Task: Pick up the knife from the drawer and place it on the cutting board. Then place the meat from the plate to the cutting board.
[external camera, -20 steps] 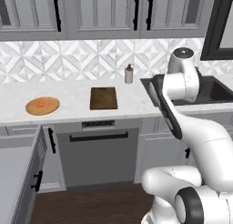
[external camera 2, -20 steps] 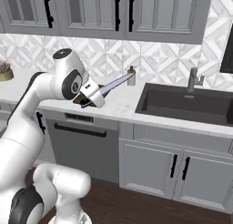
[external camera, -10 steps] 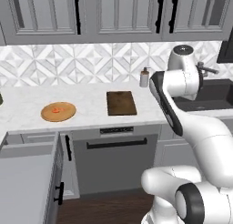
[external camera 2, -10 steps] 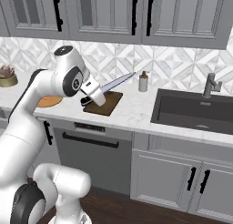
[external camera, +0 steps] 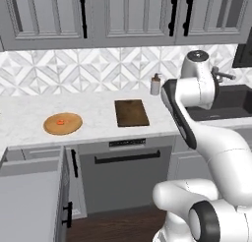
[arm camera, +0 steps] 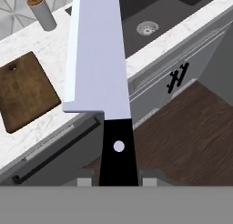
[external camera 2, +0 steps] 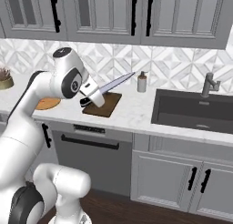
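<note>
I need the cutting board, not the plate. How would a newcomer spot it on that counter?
Find the white counter under the tiled wall, left of the sink. Above the dark-handled appliance front lies the cutting board, a dark brown flat rectangle. The plate to its left is round, orange-tan and carries the meat.

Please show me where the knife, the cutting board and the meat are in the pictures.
knife [arm camera: 98,59]: hand view, middle of the silver blade.
cutting board [external camera: 131,113]: left base view, centre of its bare top.
meat [external camera: 60,121]: left base view, the orange-red piece itself.
</note>
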